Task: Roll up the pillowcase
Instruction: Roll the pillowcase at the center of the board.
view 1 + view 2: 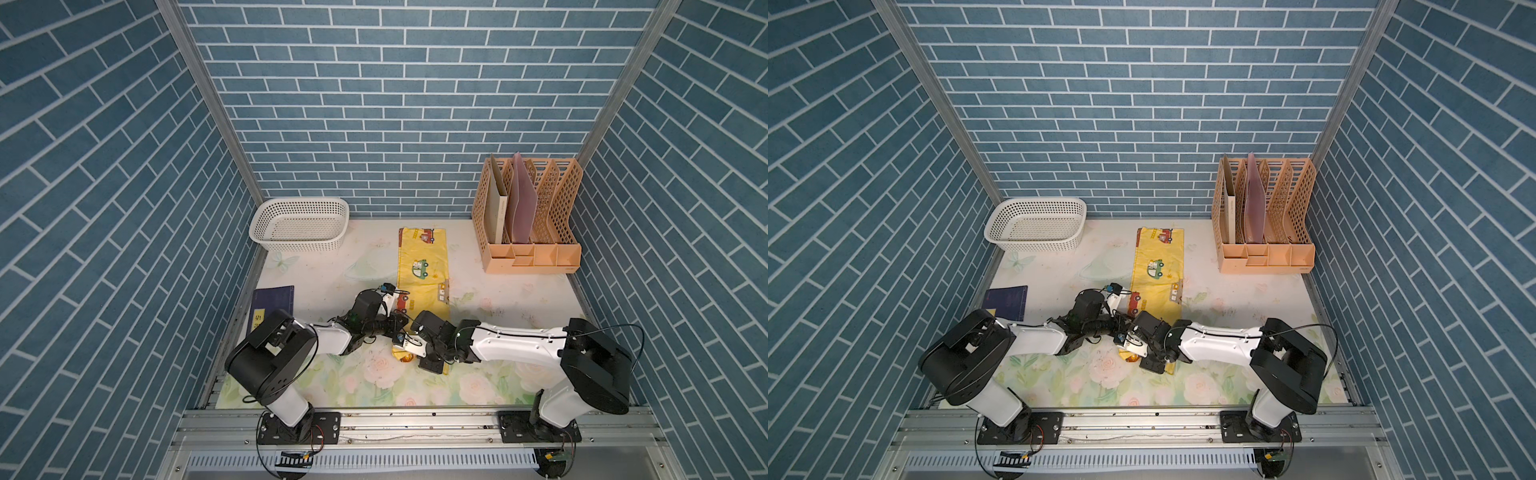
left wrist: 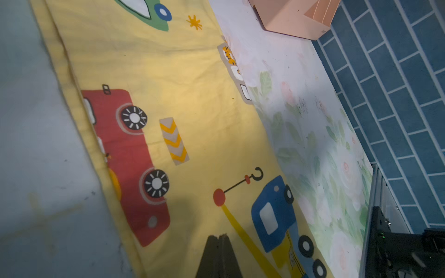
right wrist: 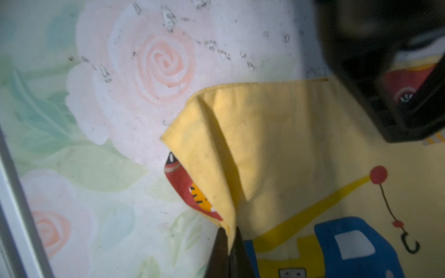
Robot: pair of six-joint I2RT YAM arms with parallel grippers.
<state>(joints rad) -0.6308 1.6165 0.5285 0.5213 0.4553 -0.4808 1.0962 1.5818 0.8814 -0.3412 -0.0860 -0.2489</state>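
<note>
Top views overhead; wrist views close, perhaps sharing pillowcase [image 2: 168,96].

white basket [image 1: 298,224], peach file rack [image 1: 532,216], blue book [image 1: 272,305] on floral tabletop [image 1: 498,291]

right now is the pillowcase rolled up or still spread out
Mostly spread flat: the pillowcase lies as a long strip on the table. Only its near corner is lifted and folded, pinched in the right gripper.

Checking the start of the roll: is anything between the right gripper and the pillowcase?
Nothing visible. The right gripper is shut on the lifted near edge of the pillowcase, pinching the fabric directly.
</note>
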